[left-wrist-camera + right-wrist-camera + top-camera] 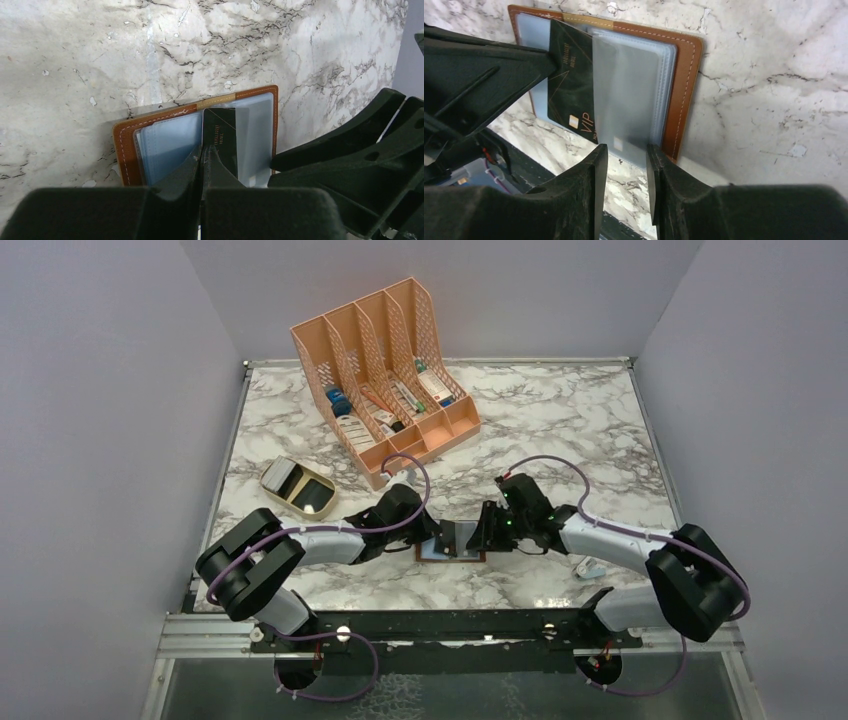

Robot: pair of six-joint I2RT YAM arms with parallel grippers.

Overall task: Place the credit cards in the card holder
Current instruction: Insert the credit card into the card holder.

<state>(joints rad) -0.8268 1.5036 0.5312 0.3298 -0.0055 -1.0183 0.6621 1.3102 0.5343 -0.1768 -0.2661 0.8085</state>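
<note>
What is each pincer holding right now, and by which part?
The left pincer pinches the dark card by one edge. The right pincer stands open around the card holder's clear sleeve, apparently gripping nothing.

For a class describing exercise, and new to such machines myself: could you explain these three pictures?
The left arm and right arm are robots at a marble table. One picture looks down from above; the others come from wrist cameras. On the table: a peach organizer, a small olive case and an open brown card holder. The left end effector pinches a dark credit card at the holder's clear sleeves; the right end effector is open near a sleeve's edge.
</note>
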